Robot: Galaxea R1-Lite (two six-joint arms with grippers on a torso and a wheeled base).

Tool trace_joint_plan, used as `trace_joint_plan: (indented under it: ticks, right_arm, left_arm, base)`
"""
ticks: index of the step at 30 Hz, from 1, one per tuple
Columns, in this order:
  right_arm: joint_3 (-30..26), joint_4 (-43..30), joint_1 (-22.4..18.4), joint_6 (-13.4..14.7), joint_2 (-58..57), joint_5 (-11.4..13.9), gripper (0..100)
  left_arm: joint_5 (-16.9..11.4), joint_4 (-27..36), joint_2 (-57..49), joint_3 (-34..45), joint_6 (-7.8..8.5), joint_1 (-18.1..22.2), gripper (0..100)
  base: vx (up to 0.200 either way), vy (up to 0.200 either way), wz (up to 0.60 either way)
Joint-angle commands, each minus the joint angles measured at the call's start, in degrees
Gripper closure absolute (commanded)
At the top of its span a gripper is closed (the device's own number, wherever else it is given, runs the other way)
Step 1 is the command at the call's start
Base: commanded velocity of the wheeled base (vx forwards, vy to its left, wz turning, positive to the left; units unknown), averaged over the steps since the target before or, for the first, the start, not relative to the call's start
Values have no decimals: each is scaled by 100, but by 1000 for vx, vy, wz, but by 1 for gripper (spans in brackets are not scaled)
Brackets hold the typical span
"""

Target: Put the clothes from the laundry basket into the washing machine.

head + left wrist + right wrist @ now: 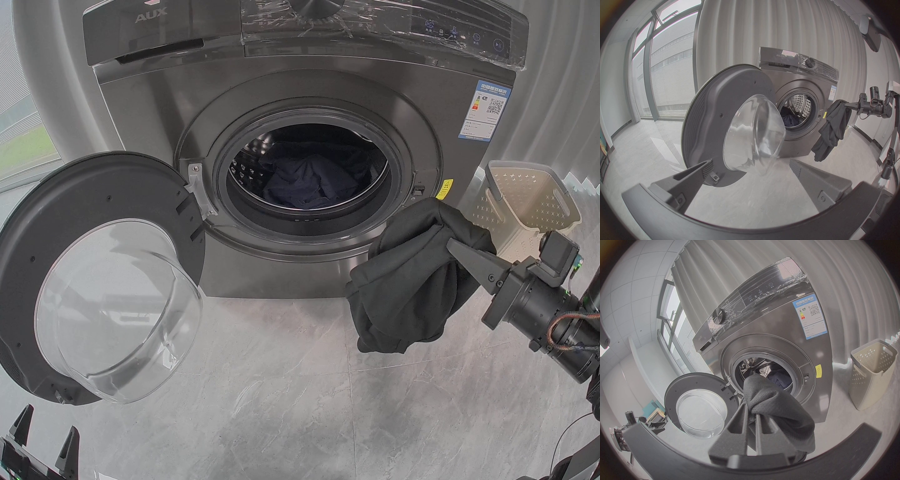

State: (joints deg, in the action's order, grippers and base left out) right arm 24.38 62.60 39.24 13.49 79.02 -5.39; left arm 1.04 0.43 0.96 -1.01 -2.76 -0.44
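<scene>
A grey front-loading washing machine [300,81] stands ahead with its round door [94,275] swung wide to the left. Dark blue clothes [309,178] lie inside the drum. My right gripper [455,247] is shut on a dark grey garment [409,281], which hangs in the air to the lower right of the drum opening, in front of the machine. The same garment [775,405] bunches over the shut fingers [740,424] in the right wrist view. My left gripper [750,173] is open and holds nothing, low at the left near the door. The beige laundry basket [531,200] stands right of the machine.
Pale marble-look floor [281,387] spreads in front of the machine. A white curtain [856,287] hangs behind it and tall windows [665,65] line the left wall. The open door juts out over the floor on the left.
</scene>
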Motion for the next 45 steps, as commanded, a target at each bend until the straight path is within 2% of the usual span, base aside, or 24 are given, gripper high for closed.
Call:
trace_joint_plan:
  ticks: [1,6,12,16,21,23,24,25,26,27,28,29,30,32,33,34,36,39,43,45]
  right_arm:
    - [102,-2,31,39,79,-6,100]
    - [146,7,119,197,149,3,100]
    - [497,7,268,197,307,11,100]
    - [779,-2,426,189,518,11,100]
    - [954,16,418,189,861,20,100]
    - [963,33,426,197,957,29,100]
    - [972,33,426,197,966,29,100]
    - [1007,68,435,215,1028,29,100]
    - [1060,165,444,206,1080,29,100]
    - [1157,297,444,206,1168,55,100]
    - [1192,332,435,206,1195,73,100]
    - [1297,429,435,206,1291,108,100]
    - [1341,455,435,206,1318,117,100]
    - [1535,490,444,206,1458,117,100]
    - [1535,490,444,206,1458,117,100]
    - [1693,490,453,206,1599,117,100]
    - [1789,508,453,206,1678,117,100]
    - [1869,499,453,206,1687,117,100]
    - [2238,446,567,206,1705,126,100]
    - [2282,429,620,206,1705,152,100]
  left_arm:
    - [2,1,-96,92,-6,0,0]
    - [2,1,-96,92,47,9,0]
    - [-7,-16,-96,101,91,9,0]
    - [2,-16,-96,101,293,26,0]
    - [-60,-16,-96,101,328,26,0]
    - [-104,-25,-96,101,407,26,0]
    - [-244,-87,-96,101,451,26,0]
    - [-279,-113,-96,101,425,26,0]
    - [-578,-500,-96,-259,223,35,0]
    - [-965,-755,132,-1015,-111,70,0]
    - [-1053,-728,238,-1094,-138,70,0]
    - [-1536,-491,835,-1340,-146,70,0]
    - [-1624,-438,994,-1349,-138,70,0]
    - [-2099,-447,1802,-1261,-50,61,0]
    - [-2099,-447,1802,-1261,-50,61,0]
    - [-2477,-728,2637,-1129,152,26,0]
    - [-2696,-1256,3323,-1077,302,-35,0]
    - [-2784,-1792,4008,-1077,319,-229,0]
    - [-2705,-3110,5608,-1138,232,-1222,0]
    - [-2705,-3312,5889,-1156,214,-1354,0]
  base:
    - [0,0,0]
    - [0,-160,0]
    - [0,-167,0]
    - [0,0,0]
    - [0,0,0]
    - [0,0,0]
    - [0,0,0]
    - [0,0,0]
    - [0,0,0]
    - [0,0,0]
    - [0,0,0]
    - [0,0,0]
    - [0,0,0]
    - [0,0,0]
    - [0,0,0]
    - [0,0,0]
    - [0,0,0]
    - [0,0,0]
    - [0,0,0]
    - [0,0,0]
